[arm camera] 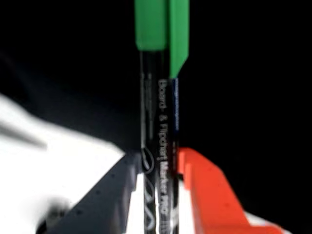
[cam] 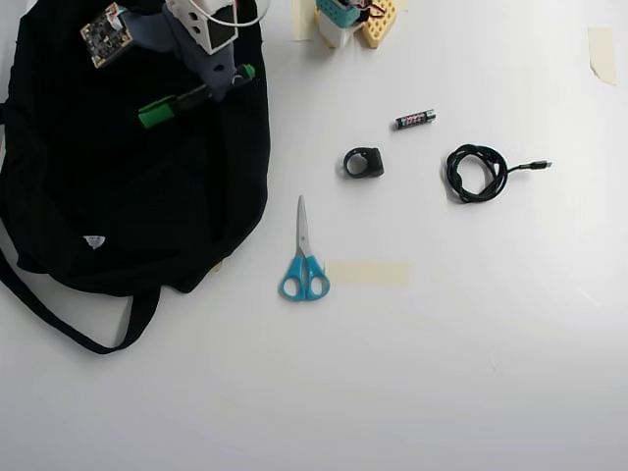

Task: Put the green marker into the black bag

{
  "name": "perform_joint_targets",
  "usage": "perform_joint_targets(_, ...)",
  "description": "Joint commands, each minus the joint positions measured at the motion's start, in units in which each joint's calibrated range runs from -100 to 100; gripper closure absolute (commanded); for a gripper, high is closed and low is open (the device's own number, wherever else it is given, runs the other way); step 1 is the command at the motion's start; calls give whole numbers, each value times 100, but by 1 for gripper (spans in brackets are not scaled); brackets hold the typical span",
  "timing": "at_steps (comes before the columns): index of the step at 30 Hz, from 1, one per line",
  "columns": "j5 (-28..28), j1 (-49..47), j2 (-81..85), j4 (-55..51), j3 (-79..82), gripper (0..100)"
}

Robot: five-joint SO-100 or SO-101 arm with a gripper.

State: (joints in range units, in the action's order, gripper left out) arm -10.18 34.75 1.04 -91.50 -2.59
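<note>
The green marker (arm camera: 160,122) has a black barrel with white writing and a bright green cap. My gripper (arm camera: 161,168) is shut on its barrel, a dark finger (arm camera: 105,195) on the left and an orange finger (arm camera: 209,195) on the right. In the overhead view the gripper (cam: 209,91) holds the marker (cam: 186,101) level over the upper part of the black bag (cam: 128,186), cap pointing left. The bag lies floppy at the left of the table, with a white logo tag (cam: 93,240). In the wrist view black fabric (arm camera: 253,97) fills only part of the background behind the marker.
On the white table to the right of the bag lie blue-handled scissors (cam: 303,263), a small black ring-shaped part (cam: 363,163), a short black battery (cam: 415,120) and a coiled black cable (cam: 476,173). The arm's base (cam: 355,20) stands at the top edge. A bag strap (cam: 74,319) trails at lower left.
</note>
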Motion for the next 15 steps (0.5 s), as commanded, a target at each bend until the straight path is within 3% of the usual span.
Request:
perform_joint_targets(1, 32, 421, 162, 881, 358, 98)
perform_joint_targets(7, 43, 1349, 162, 1708, 1248, 98)
perform_joint_targets(15, 389, 1693, -909, 3465, 1158, 98)
